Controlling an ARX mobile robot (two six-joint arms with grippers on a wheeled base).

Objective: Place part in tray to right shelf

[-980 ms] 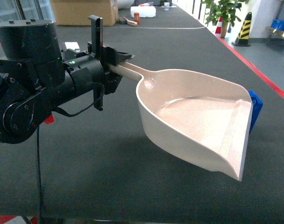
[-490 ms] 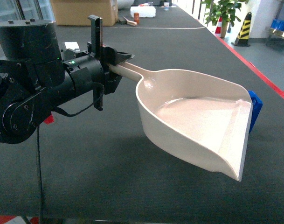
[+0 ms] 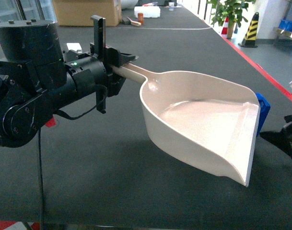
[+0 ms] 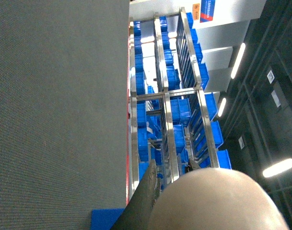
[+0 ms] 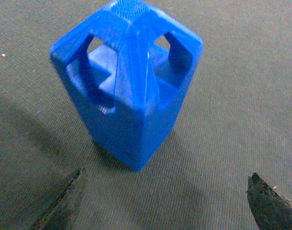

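Right wrist view: part [image 5: 129, 91] upright just beyond spread right pincer [image 5: 165, 203].

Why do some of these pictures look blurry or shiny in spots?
In the head view, ceiling light glints off the scoop's glossy inside, and it throws a soft shadow on the mat. In the left wrist view, the pale rounded handle sits too close to the lens and is out of focus. In the right wrist view, the blue block is sharp, while the open right hand's dark fingertips blur at the bottom edge.
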